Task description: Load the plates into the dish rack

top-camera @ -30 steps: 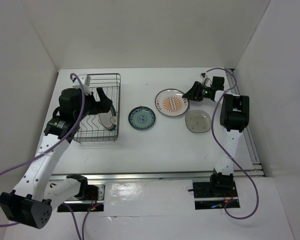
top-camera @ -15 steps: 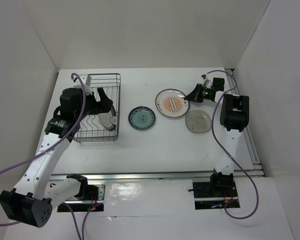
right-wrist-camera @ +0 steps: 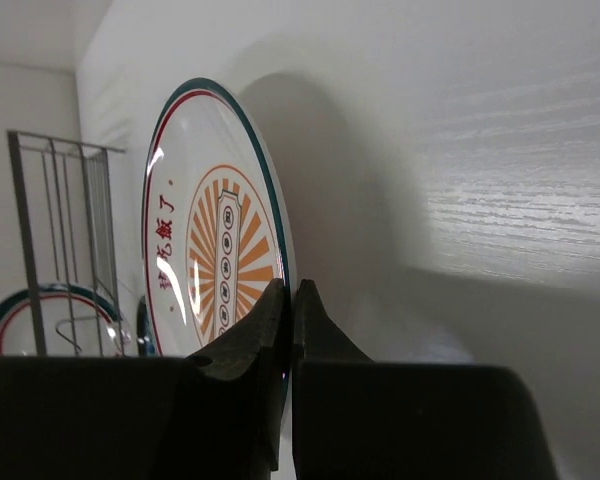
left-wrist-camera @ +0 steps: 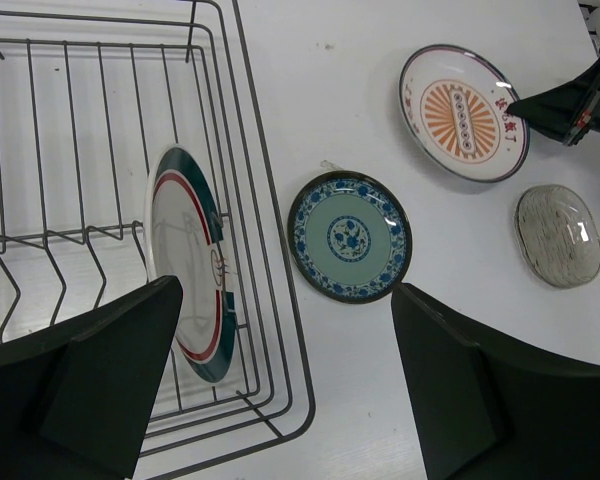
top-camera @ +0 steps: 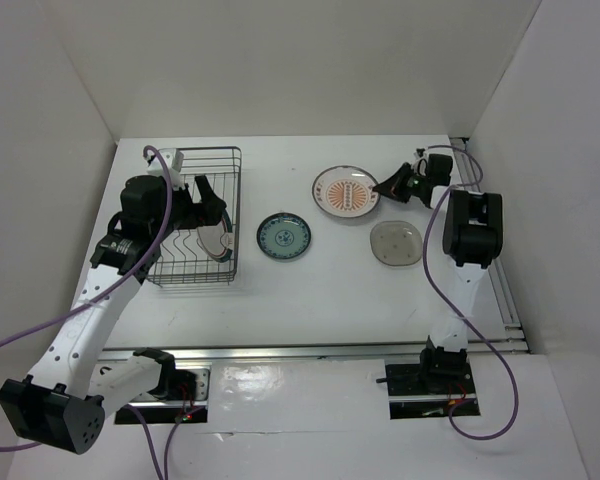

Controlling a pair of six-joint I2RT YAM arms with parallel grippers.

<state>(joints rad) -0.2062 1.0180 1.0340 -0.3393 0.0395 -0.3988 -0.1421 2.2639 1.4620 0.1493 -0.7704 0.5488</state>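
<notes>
The white plate with the orange sunburst (top-camera: 346, 191) is at the back right, and my right gripper (top-camera: 385, 187) is shut on its right rim. In the right wrist view the fingertips (right-wrist-camera: 292, 295) pinch the rim of that plate (right-wrist-camera: 215, 250), which is tilted with a shadow under it. The teal-blue patterned plate (top-camera: 283, 237) lies flat just right of the dish rack (top-camera: 205, 150). The plate with teal-and-red rings (left-wrist-camera: 185, 260) stands on edge between the rack's prongs (left-wrist-camera: 280, 300). My left gripper (left-wrist-camera: 288, 290) hangs open over the rack's right wall, holding nothing.
A small clear glass dish (top-camera: 396, 243) lies on the table in front of the right gripper, also seen in the left wrist view (left-wrist-camera: 558, 235). White walls close in the table at the left, back and right.
My right gripper has closed on the sunburst plate's rim. The plate has shifted a little toward the back and tipped up. The left arm has stayed still.
</notes>
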